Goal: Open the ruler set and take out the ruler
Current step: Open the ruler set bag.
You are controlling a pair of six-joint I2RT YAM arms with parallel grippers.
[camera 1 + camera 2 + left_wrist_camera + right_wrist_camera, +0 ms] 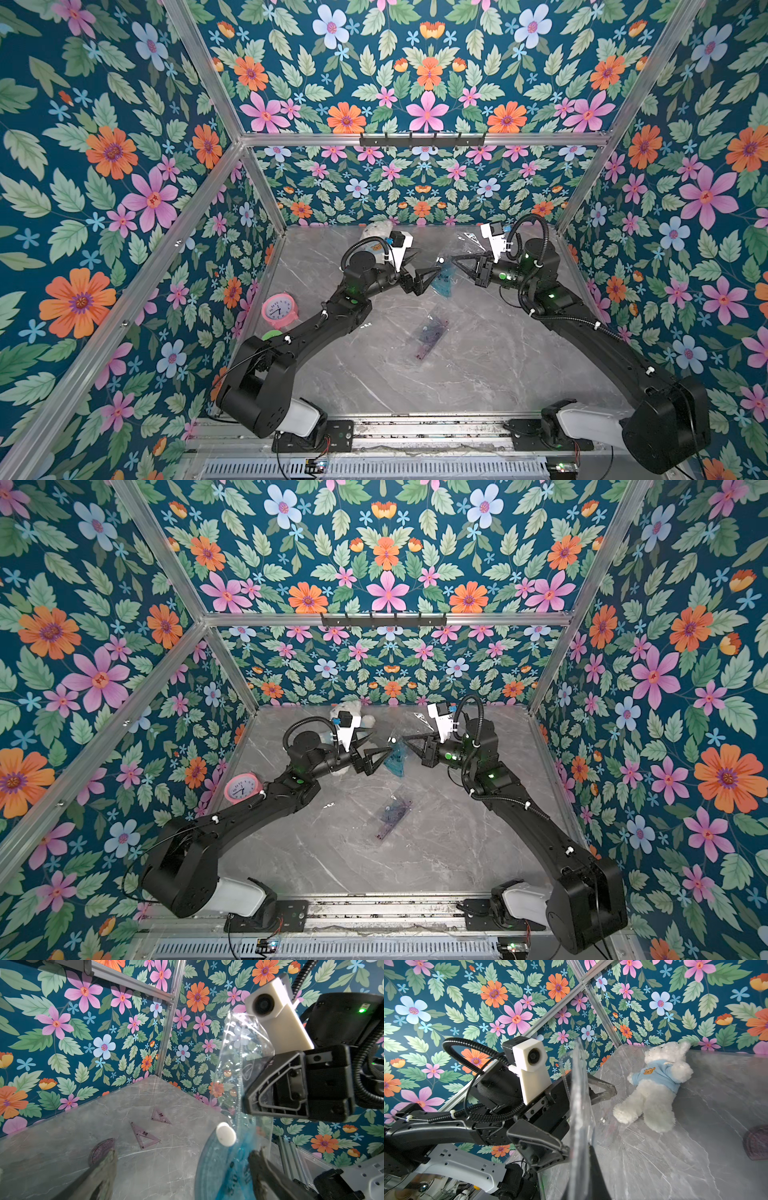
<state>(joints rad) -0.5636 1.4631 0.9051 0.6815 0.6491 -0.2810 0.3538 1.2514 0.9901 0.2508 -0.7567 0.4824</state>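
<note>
The ruler set is a clear plastic pouch (441, 282) (394, 761) hanging in the air between both arms. It has a white snap button (226, 1134) and a blue ruler piece (222, 1169) inside. My right gripper (455, 260) (405, 740) (249, 1103) (583, 1159) is shut on the pouch's upper edge. My left gripper (429, 261) (382, 742) (182, 1169) stands open, and its fingers (542, 1147) straddle the pouch's lower part without pinching it. Several purple ruler pieces (430, 332) (392, 812) (145, 1135) lie loose on the table below.
A white teddy in a blue shirt (656, 1084) (376, 230) lies at the back of the marble table (478, 374). A pink alarm clock (277, 309) and a green roll (272, 334) sit at the left edge. Metal frame posts and patterned walls close in the sides.
</note>
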